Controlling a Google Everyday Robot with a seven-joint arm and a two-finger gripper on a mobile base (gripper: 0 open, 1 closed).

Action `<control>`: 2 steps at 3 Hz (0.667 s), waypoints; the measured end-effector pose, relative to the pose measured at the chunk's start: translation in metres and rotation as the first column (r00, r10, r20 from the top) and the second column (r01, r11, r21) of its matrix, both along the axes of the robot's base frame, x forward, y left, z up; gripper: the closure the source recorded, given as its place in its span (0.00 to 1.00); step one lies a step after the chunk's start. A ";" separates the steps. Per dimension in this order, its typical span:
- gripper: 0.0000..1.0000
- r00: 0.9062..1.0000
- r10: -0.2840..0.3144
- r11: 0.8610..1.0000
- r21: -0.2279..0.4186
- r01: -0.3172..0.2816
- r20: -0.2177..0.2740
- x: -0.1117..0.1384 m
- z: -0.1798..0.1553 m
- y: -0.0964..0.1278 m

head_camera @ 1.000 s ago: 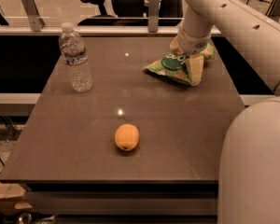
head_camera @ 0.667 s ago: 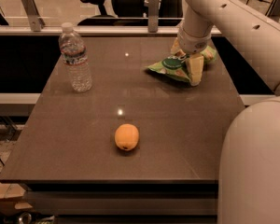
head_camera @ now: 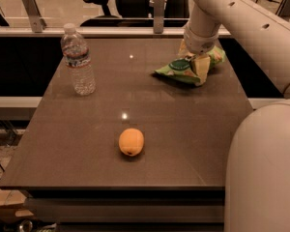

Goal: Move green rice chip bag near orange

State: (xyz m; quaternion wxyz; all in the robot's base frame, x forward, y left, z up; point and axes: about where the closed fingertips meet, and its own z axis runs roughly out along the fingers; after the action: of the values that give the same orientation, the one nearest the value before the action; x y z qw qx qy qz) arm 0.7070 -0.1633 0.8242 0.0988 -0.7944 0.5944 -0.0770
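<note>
Lying nearest on the brown table point(head_camera: 183, 129), the orange point(head_camera: 131, 141) sits alone. Farther back left stands an upright water bottle point(head_camera: 77, 60). At the far right, the gripper point(head_camera: 194, 64) rests down on the green rice chip bag point(head_camera: 186, 69); whether it grasps the bag I cannot tell.

Gripper point(head_camera: 195, 62) on green rice chip bag point(head_camera: 181, 70), far behind orange point(head_camera: 131, 141).

The counter point(head_camera: 183, 129) is dark, smooth and semi-glossy. Far right, the claw point(head_camera: 195, 62), of matt cream plastic, sits on the crinkly, shiny green rice chip bag point(head_camera: 176, 71). The near orange point(head_camera: 131, 141) looks smooth-skinned; the far-left water bottle point(head_camera: 78, 62) is clear ribbed plastic.
</note>
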 end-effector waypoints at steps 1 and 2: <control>1.00 1.000 0.000 1.000 0.000 0.000 0.000 0.000 0.003 0.000; 1.00 1.000 0.000 1.000 0.000 0.000 0.000 0.000 0.004 0.000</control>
State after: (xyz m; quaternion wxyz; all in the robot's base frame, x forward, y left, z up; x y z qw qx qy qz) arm 0.7070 -0.1633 0.8280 0.0988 -0.7943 0.5944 -0.0770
